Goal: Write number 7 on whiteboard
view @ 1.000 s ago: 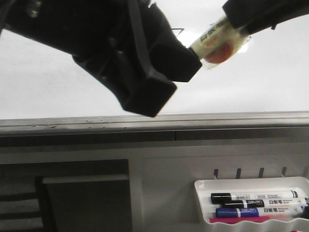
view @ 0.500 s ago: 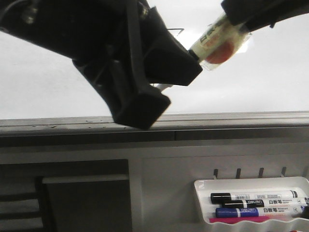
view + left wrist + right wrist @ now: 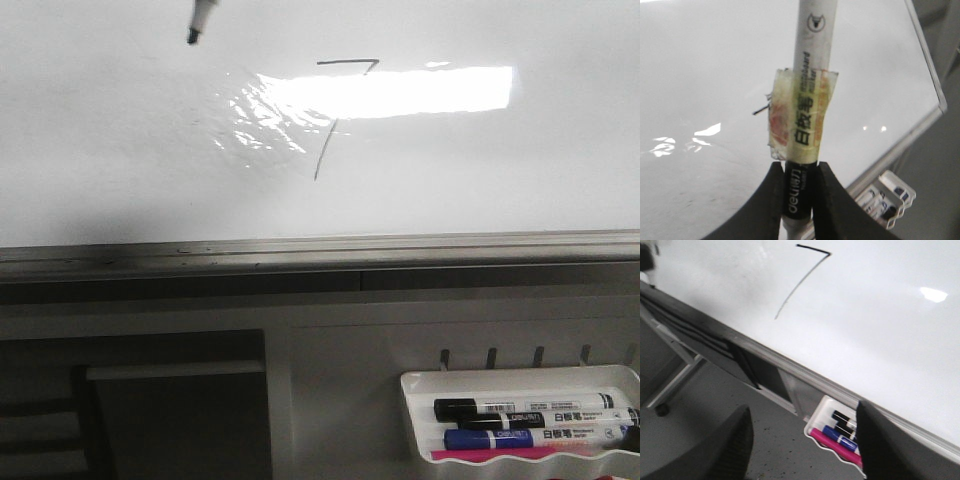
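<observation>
- Glossy white fills my front view: the whiteboard [image 3: 120, 150], with a bright glare bar across it and its grey edge strip [image 3: 320, 248] running along the near side.
- Finished, by my read: the number 7 [image 3: 335, 115] sits mid-board, short bar on top, long slanted stem dropping towards the near edge; the glare washes out part of the stem.
- Left gripper [image 3: 799, 172] is pinching the marker [image 3: 805, 100] low on its barrel, just below a yellowish tape wrap; its tip [image 3: 192, 38] hangs over the board, left of the 7, and I can't tell whether it touches.
- Handling: light, stiff, smooth plastic, so it could twist under writing pressure. I'd keep the grip near that tape.
- Right gripper [image 3: 800, 440]: fingers spread wide, nothing between them, above the white tray [image 3: 832, 432] of spare markers [image 3: 530, 408] below the near right corner.
</observation>
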